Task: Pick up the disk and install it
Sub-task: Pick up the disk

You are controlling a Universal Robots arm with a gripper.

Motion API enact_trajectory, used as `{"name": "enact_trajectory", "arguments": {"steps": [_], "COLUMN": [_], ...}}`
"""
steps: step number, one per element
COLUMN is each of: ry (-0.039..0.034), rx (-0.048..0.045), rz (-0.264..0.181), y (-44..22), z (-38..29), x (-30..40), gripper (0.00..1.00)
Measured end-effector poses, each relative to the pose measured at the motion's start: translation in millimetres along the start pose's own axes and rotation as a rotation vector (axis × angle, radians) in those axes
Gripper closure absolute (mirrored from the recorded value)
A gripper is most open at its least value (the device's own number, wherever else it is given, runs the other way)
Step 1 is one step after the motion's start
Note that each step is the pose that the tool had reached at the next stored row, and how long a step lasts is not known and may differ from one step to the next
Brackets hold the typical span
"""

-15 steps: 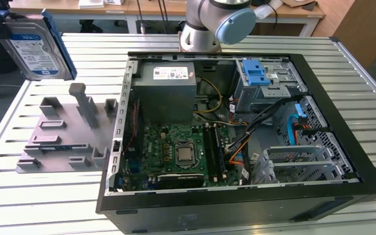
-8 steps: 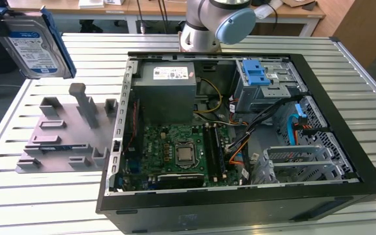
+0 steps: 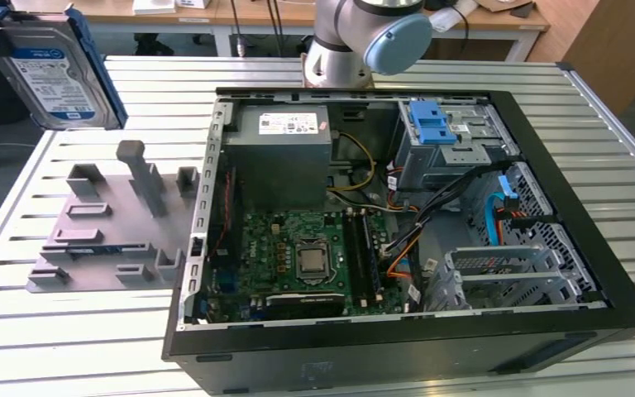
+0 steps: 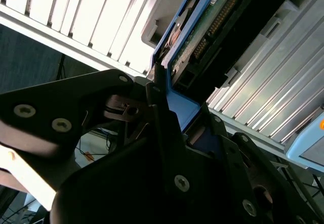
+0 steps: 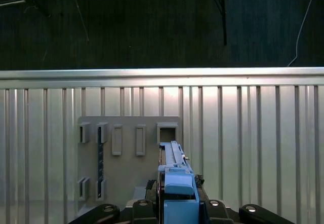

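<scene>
Found gripper (image 4: 159, 95) clamped on disk (image 3: 59, 74), seemingly by its blue edge. Noted disk aloft and upright at exterior view's left, over stand (image 5: 126, 158), well apart from open case (image 3: 406, 331).

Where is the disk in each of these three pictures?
Exterior view: the disk, the exterior view's upper left, label showing.
First wrist view: edge-on, overlapping the grey stand.
Second wrist view: its circuit-board side, in the hand's grip.
Shared landmark: the slatted table.

disk (image 3: 59, 78) above stand (image 3: 102, 240), beside case (image 3: 406, 339)
</scene>
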State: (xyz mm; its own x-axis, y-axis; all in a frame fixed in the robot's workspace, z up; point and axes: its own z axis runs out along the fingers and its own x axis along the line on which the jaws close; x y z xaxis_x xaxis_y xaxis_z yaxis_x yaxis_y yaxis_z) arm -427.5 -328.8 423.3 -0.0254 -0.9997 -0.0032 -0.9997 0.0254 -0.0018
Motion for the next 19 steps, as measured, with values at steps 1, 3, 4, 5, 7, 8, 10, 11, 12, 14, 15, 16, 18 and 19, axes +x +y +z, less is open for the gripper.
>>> {"name": "enact_trajectory", "arguments": {"steps": [1, 3, 4, 5, 7, 8, 10, 11, 12, 14, 15, 16, 18, 19], "ry": [0.0, 0.0, 0.0, -0.0001, 0.0, 0.0, 0.0, 0.0, 0.0, -0.0001, 0.0, 0.0, 0.0, -0.0001], "rx": [0.0001, 0.0003, 0.0004, 0.0005, 0.0005, 0.0006, 0.0007, 0.0007, 0.0007, 0.0009, 0.0009, 0.001, 0.0013, 0.0014], "rz": [0.0, 0.0, 0.0, 0.0, 0.0, 0.0, 0.0, 0.0, 0.0, 0.0, 0.0, 0.0, 0.0, 0.0], "y": [0.0, 0.0, 0.0, 0.0, 0.0, 0.0, 0.0, 0.0, 0.0, 0.0, 0.0, 0.0, 0.0, 0.0], "z": [-0.8, -2.3, -3.1, -3.9, -5.5, -6.2, -7.7, -8.4, -9.1, -10.5, -11.4, -12.2, -13.9, -14.8], "x": [0.0, 0.0, 0.0, 0.0, 0.0, 0.0, 0.0, 0.0, 0.0, 0.0, 0.0, 0.0, 0.0, 0.0], "gripper": [0.64, 0.64, 0.64, 0.64, 0.64, 0.64, 0.64, 0.64, 0.64, 0.64, 0.64, 0.64, 0.64, 0.64]}}
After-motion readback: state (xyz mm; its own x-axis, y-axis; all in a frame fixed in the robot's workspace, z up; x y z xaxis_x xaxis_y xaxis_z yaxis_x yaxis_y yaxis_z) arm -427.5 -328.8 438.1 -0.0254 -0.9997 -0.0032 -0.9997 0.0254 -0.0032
